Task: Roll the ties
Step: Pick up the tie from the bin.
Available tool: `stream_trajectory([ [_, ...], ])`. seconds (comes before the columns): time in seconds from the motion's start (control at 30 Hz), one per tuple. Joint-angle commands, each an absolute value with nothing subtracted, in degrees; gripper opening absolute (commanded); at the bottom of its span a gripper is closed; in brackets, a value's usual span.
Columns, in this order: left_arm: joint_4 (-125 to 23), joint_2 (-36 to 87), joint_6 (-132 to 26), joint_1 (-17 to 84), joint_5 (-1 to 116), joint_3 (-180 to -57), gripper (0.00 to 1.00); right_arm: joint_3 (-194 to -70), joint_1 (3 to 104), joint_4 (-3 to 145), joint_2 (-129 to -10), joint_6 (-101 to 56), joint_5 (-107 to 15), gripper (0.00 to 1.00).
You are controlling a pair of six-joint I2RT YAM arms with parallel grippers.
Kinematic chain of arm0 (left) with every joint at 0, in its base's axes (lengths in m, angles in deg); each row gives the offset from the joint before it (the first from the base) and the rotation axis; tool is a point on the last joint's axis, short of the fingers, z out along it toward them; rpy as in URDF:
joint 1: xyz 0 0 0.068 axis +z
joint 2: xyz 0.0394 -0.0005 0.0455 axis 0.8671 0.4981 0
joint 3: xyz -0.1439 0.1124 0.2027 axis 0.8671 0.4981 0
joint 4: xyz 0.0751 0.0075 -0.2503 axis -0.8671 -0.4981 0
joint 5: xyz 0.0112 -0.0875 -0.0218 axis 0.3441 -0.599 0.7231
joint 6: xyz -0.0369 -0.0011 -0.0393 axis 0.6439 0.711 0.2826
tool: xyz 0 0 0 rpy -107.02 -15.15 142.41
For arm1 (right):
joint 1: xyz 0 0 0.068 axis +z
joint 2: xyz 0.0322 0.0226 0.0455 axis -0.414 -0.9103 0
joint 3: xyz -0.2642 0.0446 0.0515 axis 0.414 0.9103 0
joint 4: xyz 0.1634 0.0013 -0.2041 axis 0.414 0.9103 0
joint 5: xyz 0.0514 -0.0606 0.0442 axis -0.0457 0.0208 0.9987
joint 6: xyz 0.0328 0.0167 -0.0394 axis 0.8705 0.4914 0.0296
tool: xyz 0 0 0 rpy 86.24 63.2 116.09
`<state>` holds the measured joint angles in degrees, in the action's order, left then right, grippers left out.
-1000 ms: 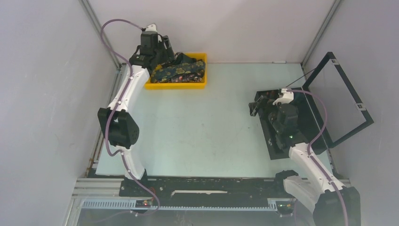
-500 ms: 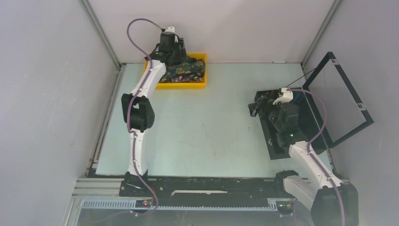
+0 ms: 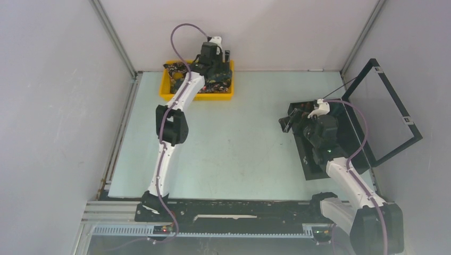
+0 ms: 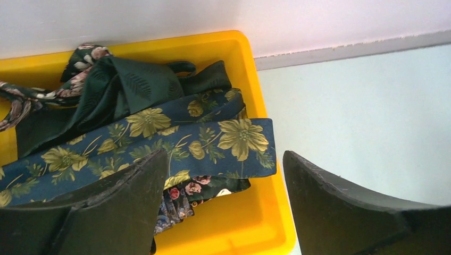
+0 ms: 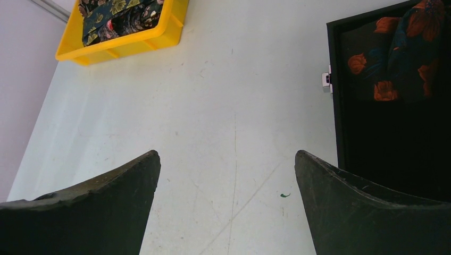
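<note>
Both arms are the same build, white shells with chunky black joints, left arm (image 3: 181, 95) and right arm (image 3: 348, 178). Each one drags a purple cable (image 3: 183, 29). The fingers (image 4: 106, 212) are matte black curved wedges with scuffed edges. Right arm's black base (image 3: 375, 234) sits at 5 o'clock

overhead view looks down from behind; wrist views face forward; all share yellow tray (image 3: 218, 96).
</note>
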<state>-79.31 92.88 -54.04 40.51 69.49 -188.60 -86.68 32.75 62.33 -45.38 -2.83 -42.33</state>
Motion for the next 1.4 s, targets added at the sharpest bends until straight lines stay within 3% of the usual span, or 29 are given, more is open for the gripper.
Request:
stream_trajectory([
  [0.0,-81.3,94.3,-62.8,38.6,72.0,-194.2,0.87,-89.1,32.3,59.9,-45.9,-2.1,-40.7,1.0],
  [0.13,-83.3,92.0,-69.3,38.2,75.3,-191.4,0.87,-89.1,32.0,59.2,-46.8,-1.6,-39.8,1.0],
  [0.3,-83.7,91.2,-89.3,35.9,88.6,-185.3,0.87,-89.1,31.4,58.5,-47.9,-0.9,-38.1,1.0],
  [0.5,-77.2,90.3,-100.6,35.9,86.3,-178.4,0.88,-89.1,30.6,58.1,-49.1,-0.4,-37.1,1.0],
  [0.93,-67.7,96.9,-102.8,36.8,88.6,-181.9,0.85,-90.1,30.0,58.4,-51.7,0.1,-34.6,1.0],
  [1.13,-70.5,97.1,-104.0,37.5,83.5,-181.0,0.96,-90.2,29.9,57.9,-52.7,0.4,-34.1,1.0],
  [1.37,-70.4,98.5,-105.1,38.9,82.1,-182.1,0.97,-91.5,29.9,58.9,-54.6,0.4,-33.1,1.0],
])
